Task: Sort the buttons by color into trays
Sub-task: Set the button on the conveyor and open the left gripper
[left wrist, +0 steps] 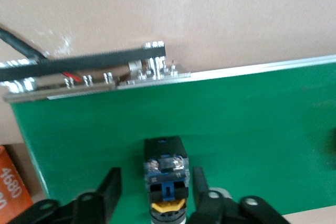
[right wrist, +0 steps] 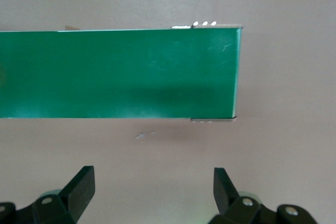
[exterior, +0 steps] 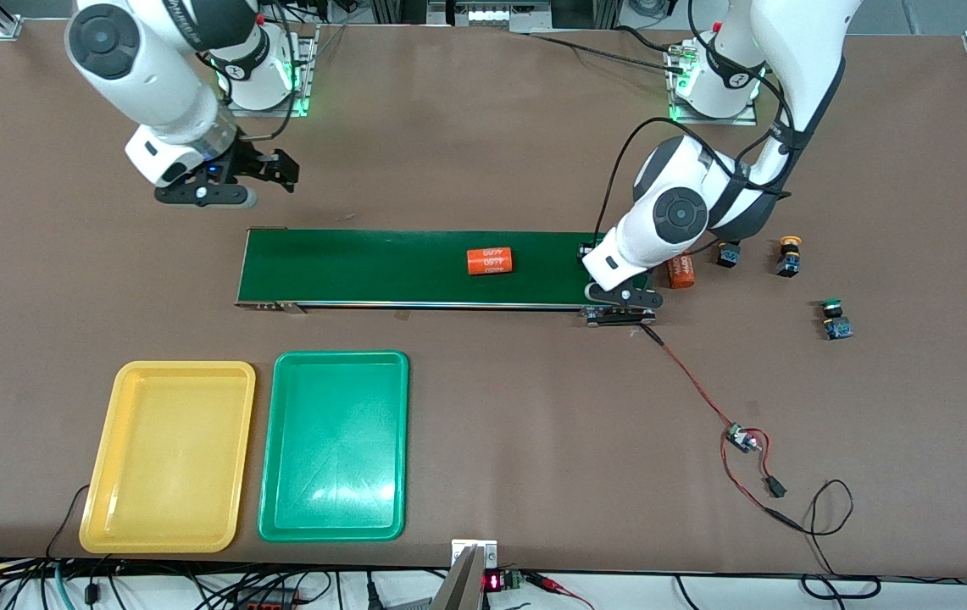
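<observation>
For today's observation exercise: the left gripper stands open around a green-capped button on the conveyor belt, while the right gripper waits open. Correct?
Yes. The button between the left gripper's open fingers has a green cap. It does sit on the conveyor belt, and the right gripper waits open.

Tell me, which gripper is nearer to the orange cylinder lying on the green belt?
The left gripper: it is over the belt's end at the left arm's side, closer to that cylinder. The right gripper waits above bare table, off the belt's other end.
</observation>
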`<action>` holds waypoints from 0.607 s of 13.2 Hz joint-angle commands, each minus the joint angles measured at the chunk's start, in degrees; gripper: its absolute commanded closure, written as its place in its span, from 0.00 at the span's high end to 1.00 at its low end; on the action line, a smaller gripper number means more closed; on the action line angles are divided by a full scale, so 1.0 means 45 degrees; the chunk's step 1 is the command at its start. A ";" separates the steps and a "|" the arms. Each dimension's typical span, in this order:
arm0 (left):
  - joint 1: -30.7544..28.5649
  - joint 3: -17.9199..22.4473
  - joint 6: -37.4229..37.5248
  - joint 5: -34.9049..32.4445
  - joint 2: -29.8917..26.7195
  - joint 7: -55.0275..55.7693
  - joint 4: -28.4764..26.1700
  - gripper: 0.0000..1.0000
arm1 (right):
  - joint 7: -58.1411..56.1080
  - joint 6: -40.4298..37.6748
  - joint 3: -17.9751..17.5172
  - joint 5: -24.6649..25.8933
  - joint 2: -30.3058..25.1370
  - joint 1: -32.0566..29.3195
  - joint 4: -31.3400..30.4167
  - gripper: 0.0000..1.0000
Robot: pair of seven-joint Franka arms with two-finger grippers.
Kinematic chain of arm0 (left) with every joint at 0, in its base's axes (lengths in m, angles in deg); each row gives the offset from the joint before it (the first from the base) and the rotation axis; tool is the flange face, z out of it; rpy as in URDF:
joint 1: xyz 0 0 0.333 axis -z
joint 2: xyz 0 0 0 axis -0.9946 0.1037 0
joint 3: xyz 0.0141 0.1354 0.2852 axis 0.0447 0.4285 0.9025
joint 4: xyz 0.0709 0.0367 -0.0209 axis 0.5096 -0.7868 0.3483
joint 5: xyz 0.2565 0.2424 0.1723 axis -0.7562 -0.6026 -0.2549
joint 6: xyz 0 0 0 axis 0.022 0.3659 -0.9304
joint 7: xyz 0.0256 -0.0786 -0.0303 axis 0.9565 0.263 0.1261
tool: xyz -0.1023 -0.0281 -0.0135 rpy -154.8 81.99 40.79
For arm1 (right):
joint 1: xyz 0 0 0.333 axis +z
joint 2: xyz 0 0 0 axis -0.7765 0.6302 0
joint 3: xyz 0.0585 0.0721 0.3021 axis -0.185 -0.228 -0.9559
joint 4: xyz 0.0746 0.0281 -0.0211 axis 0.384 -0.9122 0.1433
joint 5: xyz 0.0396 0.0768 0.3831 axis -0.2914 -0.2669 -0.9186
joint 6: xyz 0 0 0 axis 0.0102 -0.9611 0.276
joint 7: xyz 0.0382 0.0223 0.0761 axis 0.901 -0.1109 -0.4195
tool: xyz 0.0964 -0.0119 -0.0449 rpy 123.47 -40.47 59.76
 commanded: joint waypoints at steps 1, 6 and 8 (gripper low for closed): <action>-0.0330 0.0037 0.0749 0.0151 -0.1186 -0.0037 0.0236 1.00 | -0.1348 -0.0144 -0.0011 0.0105 -0.0360 -0.0785 -0.0170 1.00; -0.3878 0.0154 0.1242 -0.0024 -0.1370 -0.0173 0.0471 1.00 | -0.2016 -0.0318 -0.0147 0.0066 -0.0749 -0.1685 -0.0169 1.00; -0.5344 0.0212 0.1202 -0.0024 -0.0919 -0.0135 0.0452 1.00 | -0.2173 -0.0941 -0.0283 0.0066 -0.1528 -0.1726 -0.0383 1.00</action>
